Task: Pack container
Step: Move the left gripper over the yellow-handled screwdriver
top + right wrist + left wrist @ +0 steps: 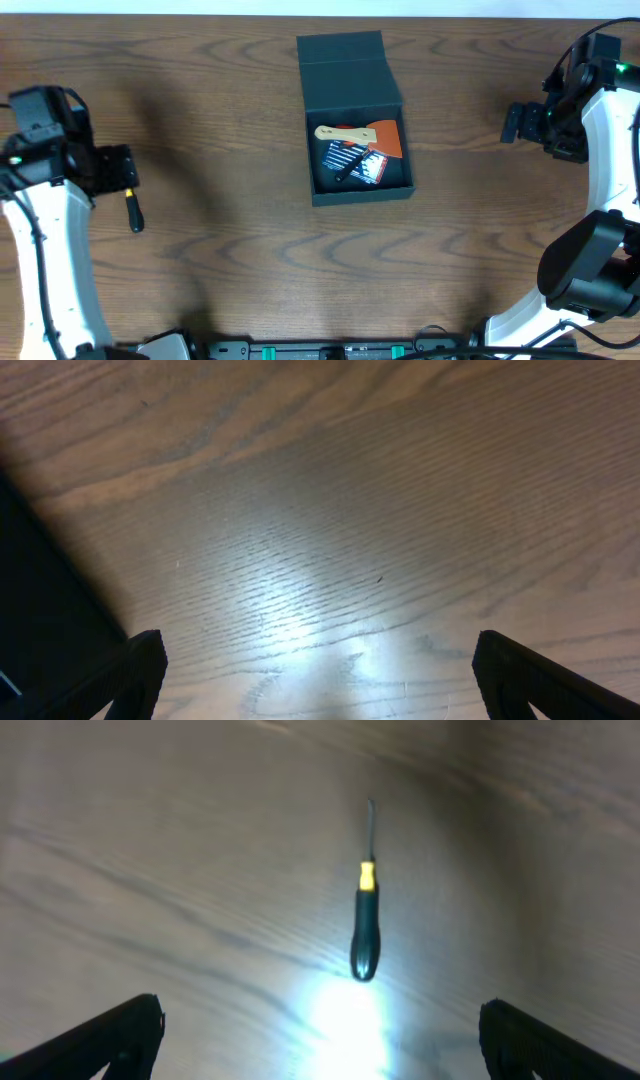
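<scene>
A scraper (365, 135) and striped packet (355, 162) (print unreadable) are seen in the open container (345, 65); the jaws of the left gripper (320, 1030) and right gripper (320, 670) are parted.

left arm (45, 240), left of the container (345, 65): white links, black joints, black cable, green light | right arm (605, 140), right of it: same colours | left pincer (320, 1040), right pincer (320, 675): black matte fingers

A black-handled screwdriver (365, 925) lies on the wooden table (150, 870) beyond the left end effector's (320, 1025) spread fingers.
</scene>
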Robot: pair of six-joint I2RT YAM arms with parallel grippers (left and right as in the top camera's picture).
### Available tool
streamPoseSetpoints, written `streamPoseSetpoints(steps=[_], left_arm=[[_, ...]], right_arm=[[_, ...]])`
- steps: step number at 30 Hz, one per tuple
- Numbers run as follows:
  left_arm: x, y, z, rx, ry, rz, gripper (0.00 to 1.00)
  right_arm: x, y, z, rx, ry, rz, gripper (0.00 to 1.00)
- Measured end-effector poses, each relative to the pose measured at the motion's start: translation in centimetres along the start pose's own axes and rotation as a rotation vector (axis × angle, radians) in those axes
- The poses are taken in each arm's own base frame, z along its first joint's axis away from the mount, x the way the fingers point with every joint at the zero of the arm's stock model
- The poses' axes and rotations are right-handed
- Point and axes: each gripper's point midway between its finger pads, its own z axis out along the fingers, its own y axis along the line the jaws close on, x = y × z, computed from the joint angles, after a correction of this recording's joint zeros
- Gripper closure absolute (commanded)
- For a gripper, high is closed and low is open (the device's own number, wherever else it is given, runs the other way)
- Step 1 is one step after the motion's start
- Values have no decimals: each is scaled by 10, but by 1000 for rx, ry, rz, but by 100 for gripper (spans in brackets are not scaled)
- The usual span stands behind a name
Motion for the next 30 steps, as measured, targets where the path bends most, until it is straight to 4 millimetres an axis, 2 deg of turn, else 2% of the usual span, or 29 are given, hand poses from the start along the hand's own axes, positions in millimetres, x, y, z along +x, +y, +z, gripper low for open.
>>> streamPoseSetpoints(steps=[4, 11, 16, 25, 30], left_arm=[[18, -17, 44, 54, 67, 18, 1], [40, -40, 90, 144, 203, 40, 2], [50, -47, 111, 163, 274, 46, 2], [45, -52, 136, 175, 271, 43, 2], [43, -47, 144, 173, 262, 22, 2]], right_arm=[[-1, 0, 0, 0, -5, -3, 1], [-2, 0, 0, -1, -7, -19, 1], [-3, 0, 0, -1, -12, -20, 1], [-4, 0, 0, -1, -16, -21, 1], [1, 0, 0, 0, 2, -21, 1]])
